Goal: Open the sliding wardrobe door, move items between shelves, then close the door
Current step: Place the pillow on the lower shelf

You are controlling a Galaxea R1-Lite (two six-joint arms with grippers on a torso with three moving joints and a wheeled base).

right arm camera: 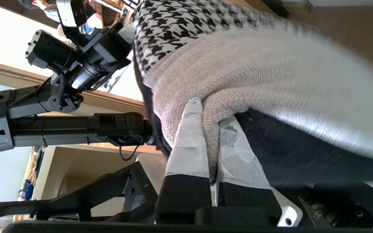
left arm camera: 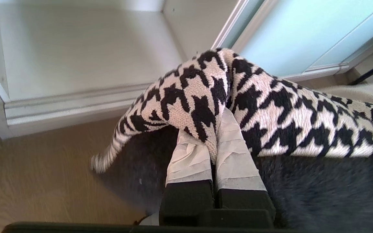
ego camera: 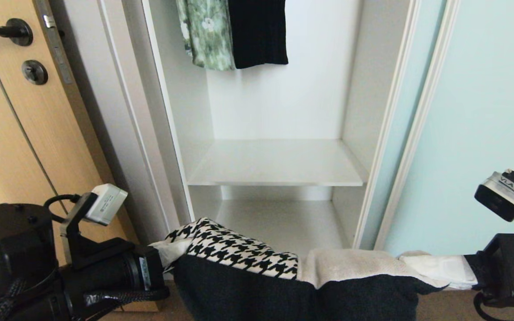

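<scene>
Cushion (ego camera: 283,267) first: it hangs in the air in front of the open wardrobe, stretched between both arms, with its long axis running across the opening from the robot's left to its right. Taking the wardrobe's upper shelf (ego camera: 279,167) as the mark, the cushion sits below that shelf and out in front of it, outside the compartment, roughly level with the lower shelf (ego camera: 279,218) and over the wooden floor (left arm camera: 44,181). The sliding door (ego camera: 484,111) stands pushed aside, to the right of the upper shelf, so the opening is free. Two garments, a green floral one (ego camera: 205,33) and a black one (ego camera: 257,31), hang well above the upper shelf and apart from the cushion.

Left gripper (left arm camera: 214,139) has its jaws clenched on the houndstooth end, pinching a fold of fabric between the taped fingers (left arm camera: 189,158). Right gripper (right arm camera: 206,136) has its jaws clenched on the plain beige end, a roll of knit caught between its own taped fingers (right arm camera: 188,142). Neither arm is nearer than the other; each holds one short end.

My reading is that the cushion is mid-transfer, and the next move turns on keeping that long axis parallel to the shelf's front edge while both arms rise and push forward together, since the board is only somewhat wider than the cushion and a skewed end could catch the side wall
</scene>
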